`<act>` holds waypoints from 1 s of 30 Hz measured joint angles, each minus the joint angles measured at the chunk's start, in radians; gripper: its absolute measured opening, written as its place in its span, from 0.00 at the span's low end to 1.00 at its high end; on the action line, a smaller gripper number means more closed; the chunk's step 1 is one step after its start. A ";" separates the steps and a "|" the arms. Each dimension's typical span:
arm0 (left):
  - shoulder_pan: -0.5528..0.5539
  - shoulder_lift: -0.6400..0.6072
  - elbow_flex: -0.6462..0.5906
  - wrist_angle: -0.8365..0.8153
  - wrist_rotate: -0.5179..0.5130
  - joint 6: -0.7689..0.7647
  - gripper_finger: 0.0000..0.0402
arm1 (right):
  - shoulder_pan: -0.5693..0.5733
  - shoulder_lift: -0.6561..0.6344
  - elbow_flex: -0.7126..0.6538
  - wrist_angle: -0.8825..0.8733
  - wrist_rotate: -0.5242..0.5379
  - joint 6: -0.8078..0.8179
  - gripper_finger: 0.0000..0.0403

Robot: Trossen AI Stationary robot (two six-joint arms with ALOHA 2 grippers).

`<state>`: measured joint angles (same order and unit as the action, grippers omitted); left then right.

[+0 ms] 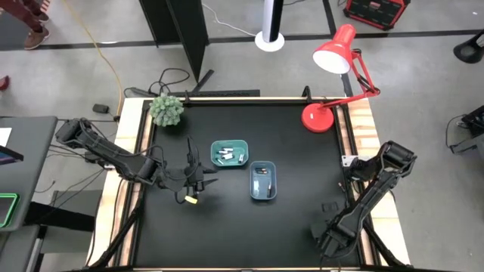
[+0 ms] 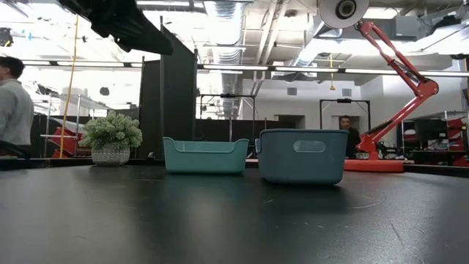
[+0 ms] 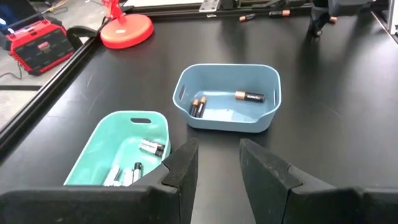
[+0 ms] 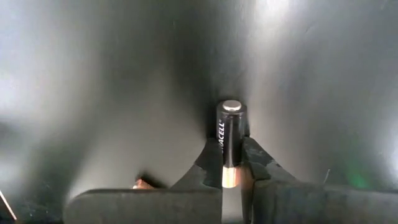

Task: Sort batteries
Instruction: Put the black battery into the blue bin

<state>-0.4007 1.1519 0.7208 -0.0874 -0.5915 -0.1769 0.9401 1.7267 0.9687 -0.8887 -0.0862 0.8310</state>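
A dark battery sat pinched lengthwise in the right claw, low at the table's near right corner. Held only near its copper end, it might pivot or slip during the carry to the blue tray. The left claw stood apart, empty, near the teal tray.

Two trays holding batteries sit mid-table, plant and lamp behind them.

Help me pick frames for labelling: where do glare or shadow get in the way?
Right wrist view: bright glare sweeps the table around the battery in the right gripper. Low view: ceiling lights backlight the trays. High view: evenly lit.
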 joint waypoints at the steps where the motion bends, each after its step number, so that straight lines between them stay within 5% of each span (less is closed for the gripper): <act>1: 0.000 0.000 0.000 -0.001 0.000 0.000 0.28 | 0.000 -0.001 0.003 0.002 0.006 0.000 0.04; 12: 0.000 0.000 0.000 -0.006 0.000 -0.004 0.28 | -0.027 -0.044 0.076 0.026 0.105 -0.036 0.04; 24: 0.000 0.000 0.000 -0.006 0.000 -0.008 0.28 | -0.073 -0.272 0.100 0.218 0.191 -0.143 0.04; 30: 0.000 0.000 0.000 -0.006 0.000 -0.008 0.28 | -0.124 -0.287 0.100 0.165 0.388 -0.141 0.04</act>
<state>-0.4004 1.1519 0.7208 -0.0929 -0.5915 -0.1844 0.8158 1.4400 1.0687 -0.7237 0.3015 0.6902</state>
